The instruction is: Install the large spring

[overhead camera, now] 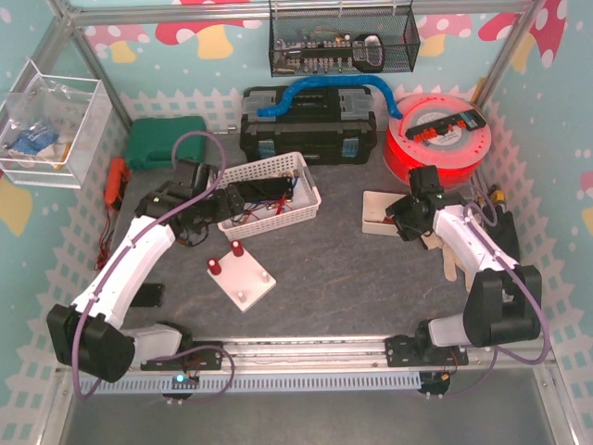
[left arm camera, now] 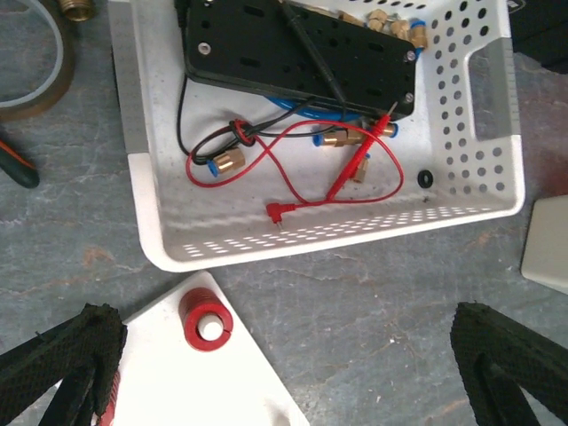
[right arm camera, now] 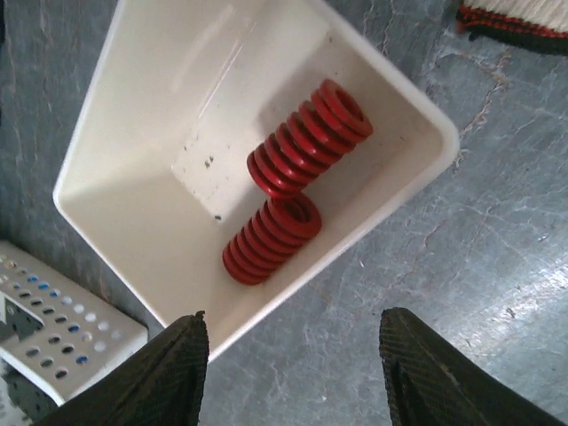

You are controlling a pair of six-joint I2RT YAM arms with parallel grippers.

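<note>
A cream tray [right arm camera: 133,177] holds two loose red springs lying on their sides: a longer one [right arm camera: 311,138] and a shorter one [right arm camera: 271,238]. My right gripper [right arm camera: 293,373] is open and empty, hovering just over the tray's near rim; it also shows in the top view [overhead camera: 405,218] beside the tray [overhead camera: 378,213]. A white base plate [overhead camera: 243,278] carries two pegs with red springs on them [overhead camera: 214,267], [overhead camera: 237,248]. My left gripper [left arm camera: 284,373] is open and empty above the plate's corner [left arm camera: 195,382], near one mounted spring [left arm camera: 206,319].
A white perforated basket [overhead camera: 278,190] with cables and a black box stands behind the plate. A black toolbox [overhead camera: 309,125], a red spool [overhead camera: 437,139] and a green case [overhead camera: 165,141] line the back. A glove [right arm camera: 515,22] lies right of the tray.
</note>
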